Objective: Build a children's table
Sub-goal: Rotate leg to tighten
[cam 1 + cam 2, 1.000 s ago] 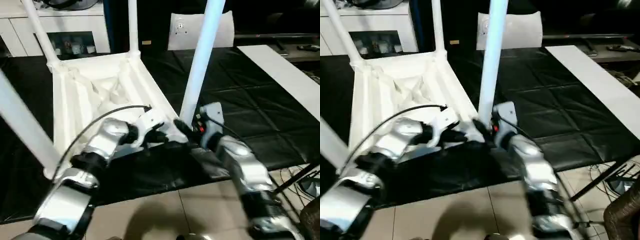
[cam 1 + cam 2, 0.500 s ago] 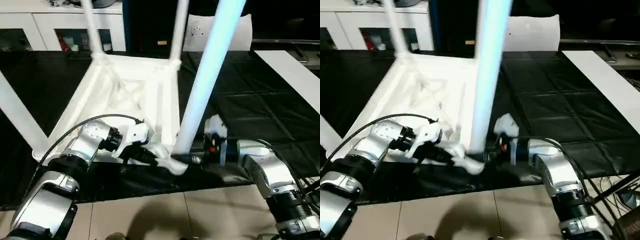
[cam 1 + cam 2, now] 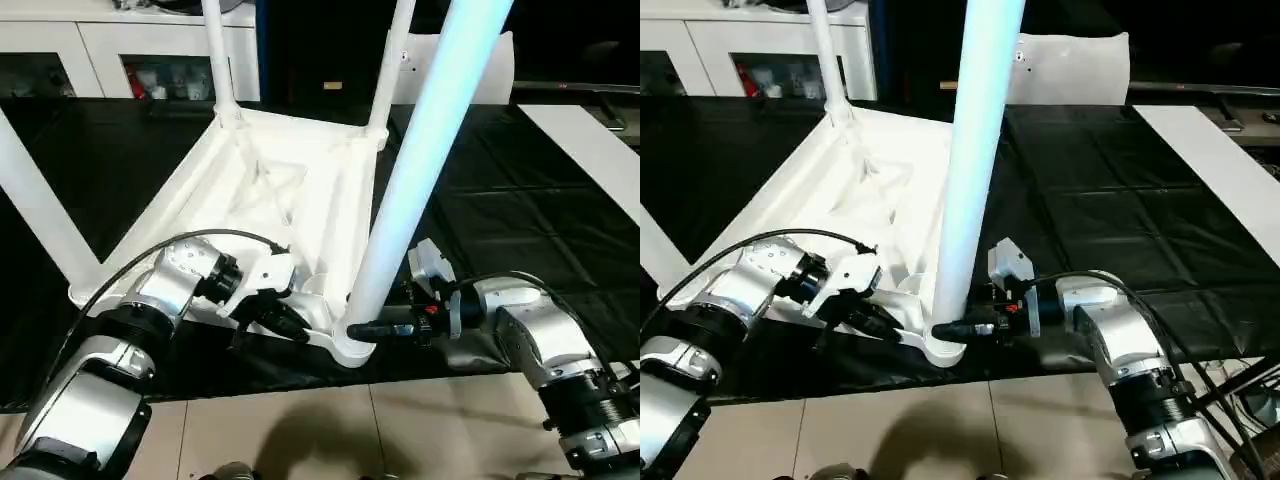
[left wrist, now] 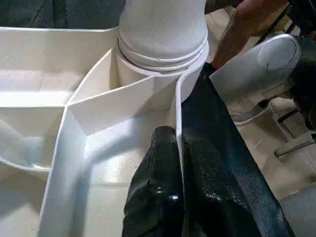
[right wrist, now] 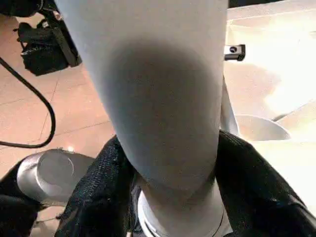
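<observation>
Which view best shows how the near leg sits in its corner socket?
Left wrist view: the near leg sits ringed in its corner socket. Eye views show the joint small; the right wrist view shows the leg between the right gripper fingers.

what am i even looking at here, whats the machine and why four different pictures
It is a humanoid robot with two silver arms, each ending in black jaws. Two pictures come from a stereo camera on its head, looking down over the arms; the other two come from cameras on each wrist, looking along the fingers.

On the black mat lies a white children's table, upside down with its legs pointing up. The left gripper is shut on the thin rim of the tabletop near a corner; its wrist picture shows the fingers pinching that edge. The right gripper sits around the base of the nearest leg, one finger on each side, where it enters its corner socket.

A whitish chair back stands at the mat's far side.
</observation>
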Motion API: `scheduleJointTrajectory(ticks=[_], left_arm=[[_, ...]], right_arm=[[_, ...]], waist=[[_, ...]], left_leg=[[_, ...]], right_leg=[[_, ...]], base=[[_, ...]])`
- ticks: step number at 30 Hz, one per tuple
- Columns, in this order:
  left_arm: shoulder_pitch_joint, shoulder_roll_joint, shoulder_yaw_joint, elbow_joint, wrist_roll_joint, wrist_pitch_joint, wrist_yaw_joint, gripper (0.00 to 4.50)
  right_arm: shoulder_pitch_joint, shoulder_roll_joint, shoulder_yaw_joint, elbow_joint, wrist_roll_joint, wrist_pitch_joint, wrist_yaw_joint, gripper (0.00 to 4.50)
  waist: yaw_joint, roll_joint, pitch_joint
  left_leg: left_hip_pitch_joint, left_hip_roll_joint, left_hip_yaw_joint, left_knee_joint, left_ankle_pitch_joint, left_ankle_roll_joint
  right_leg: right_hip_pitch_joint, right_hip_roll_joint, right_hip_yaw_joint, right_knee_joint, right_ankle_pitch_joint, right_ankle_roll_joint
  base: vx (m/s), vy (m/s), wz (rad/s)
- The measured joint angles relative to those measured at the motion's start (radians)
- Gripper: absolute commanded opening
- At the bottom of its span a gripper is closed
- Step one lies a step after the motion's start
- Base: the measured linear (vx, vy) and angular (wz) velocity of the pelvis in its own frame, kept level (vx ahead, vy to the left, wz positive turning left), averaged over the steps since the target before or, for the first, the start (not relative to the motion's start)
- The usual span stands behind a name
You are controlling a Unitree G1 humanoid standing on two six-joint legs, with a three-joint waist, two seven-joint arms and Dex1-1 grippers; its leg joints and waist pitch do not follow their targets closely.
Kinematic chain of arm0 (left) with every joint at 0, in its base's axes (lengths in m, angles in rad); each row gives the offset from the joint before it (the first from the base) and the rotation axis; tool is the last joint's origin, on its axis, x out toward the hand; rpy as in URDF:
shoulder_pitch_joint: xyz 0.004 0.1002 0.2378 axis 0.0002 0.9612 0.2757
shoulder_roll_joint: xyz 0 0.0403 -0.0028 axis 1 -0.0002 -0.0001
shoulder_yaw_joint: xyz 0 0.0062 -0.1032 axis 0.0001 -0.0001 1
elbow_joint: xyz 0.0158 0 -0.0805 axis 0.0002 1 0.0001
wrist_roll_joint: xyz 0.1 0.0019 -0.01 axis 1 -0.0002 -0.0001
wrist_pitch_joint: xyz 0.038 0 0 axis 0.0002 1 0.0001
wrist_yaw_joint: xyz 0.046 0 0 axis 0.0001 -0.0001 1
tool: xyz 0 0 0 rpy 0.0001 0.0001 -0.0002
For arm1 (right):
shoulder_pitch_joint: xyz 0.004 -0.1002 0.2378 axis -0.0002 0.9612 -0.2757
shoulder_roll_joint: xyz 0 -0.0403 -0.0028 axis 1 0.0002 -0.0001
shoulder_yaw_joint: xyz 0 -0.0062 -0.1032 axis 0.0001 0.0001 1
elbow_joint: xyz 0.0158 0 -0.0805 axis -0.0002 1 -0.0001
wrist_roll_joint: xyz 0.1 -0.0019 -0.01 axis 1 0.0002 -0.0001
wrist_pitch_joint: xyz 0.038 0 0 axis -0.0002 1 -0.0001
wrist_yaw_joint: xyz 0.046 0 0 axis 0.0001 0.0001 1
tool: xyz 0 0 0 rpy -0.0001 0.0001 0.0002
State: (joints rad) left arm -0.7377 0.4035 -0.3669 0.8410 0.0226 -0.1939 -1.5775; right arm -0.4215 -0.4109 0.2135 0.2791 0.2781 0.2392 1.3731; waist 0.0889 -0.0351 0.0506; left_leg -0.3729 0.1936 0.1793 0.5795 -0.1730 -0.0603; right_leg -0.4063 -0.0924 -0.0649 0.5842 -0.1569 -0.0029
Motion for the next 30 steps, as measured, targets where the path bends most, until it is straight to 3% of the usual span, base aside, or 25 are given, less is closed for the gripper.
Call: scheduleJointTrajectory(ticks=[10, 14, 16, 20, 23, 26, 30], left_arm=[[0.000, 0.006, -0.003, 0.001, -0.009, -0.004, -0.006, 0.00], [0.001, -0.002, 0.021, 0.001, 0.002, 0.054, 0.060, 0.00], [0.001, -0.014, 0.042, 0.000, 0.012, 0.100, 0.137, 0.00], [0.012, -0.087, 0.088, -0.024, 0.016, 0.226, 0.340, 0.00], [0.018, -0.151, 0.116, -0.050, 0.040, 0.305, 0.501, 0.00], [0.016, -0.204, 0.135, -0.051, 0.053, 0.348, 0.619, 0.00], [0.004, -0.252, 0.144, -0.051, 0.066, 0.391, 0.725, 0.00]], right_arm=[[-0.001, 0.005, 0.002, -0.015, 0.005, 0.036, -0.011, 1.97], [0.033, 0.058, -0.025, -0.040, -0.005, 0.046, -0.137, 1.97], [0.037, 0.095, -0.045, -0.038, -0.037, 0.046, -0.239, 1.97], [0.037, 0.190, -0.123, -0.028, -0.094, 0.082, -0.519, 1.93], [0.020, 0.272, -0.168, -0.019, -0.139, 0.119, -0.718, 1.93], [-0.013, 0.328, -0.182, 0.009, -0.182, 0.132, -0.874, 1.93], [-0.049, 0.390, -0.210, 0.046, -0.220, 0.129, -1.015, 1.93]], waist=[[0.000, 0.000, 0.000], [-0.004, -0.001, 0.001], [-0.015, -0.002, 0.001], [-0.061, -0.003, 0.002], [-0.078, 0.003, -0.001], [-0.090, 0.010, -0.005], [-0.093, 0.013, -0.008]], left_leg=[[0.000, 0.000, 0.000, 0.000, 0.000, 0.000], [0.003, 0.000, 0.000, 0.000, 0.001, -0.002], [0.005, 0.000, 0.000, 0.001, 0.002, -0.003], [0.006, -0.001, 0.000, 0.002, 0.003, -0.006], [0.007, -0.001, -0.001, 0.000, 0.003, -0.006], [0.007, -0.002, -0.001, 0.000, 0.003, -0.006], [0.006, -0.002, -0.001, -0.004, 0.003, -0.005]], right_leg=[[0.000, 0.000, 0.000, 0.000, 0.000, 0.000], [0.000, 0.000, 0.001, 0.003, 0.000, 0.000], [0.001, 0.000, 0.001, 0.005, -0.003, 0.005], [0.000, 0.000, 0.002, 0.004, -0.003, 0.006], [0.000, 0.000, 0.002, 0.005, -0.003, 0.006], [0.000, 0.000, 0.002, 0.004, -0.004, 0.006], [0.000, 0.000, 0.002, 0.001, -0.004, 0.006]], base=[[0.000, 0.000, 0.00], [0.000, 0.000, 0.00], [0.000, 0.000, 0.00], [0.000, 0.000, 0.00], [0.000, 0.000, 0.00], [0.000, 0.000, 0.00], [0.000, 0.000, 0.00]])
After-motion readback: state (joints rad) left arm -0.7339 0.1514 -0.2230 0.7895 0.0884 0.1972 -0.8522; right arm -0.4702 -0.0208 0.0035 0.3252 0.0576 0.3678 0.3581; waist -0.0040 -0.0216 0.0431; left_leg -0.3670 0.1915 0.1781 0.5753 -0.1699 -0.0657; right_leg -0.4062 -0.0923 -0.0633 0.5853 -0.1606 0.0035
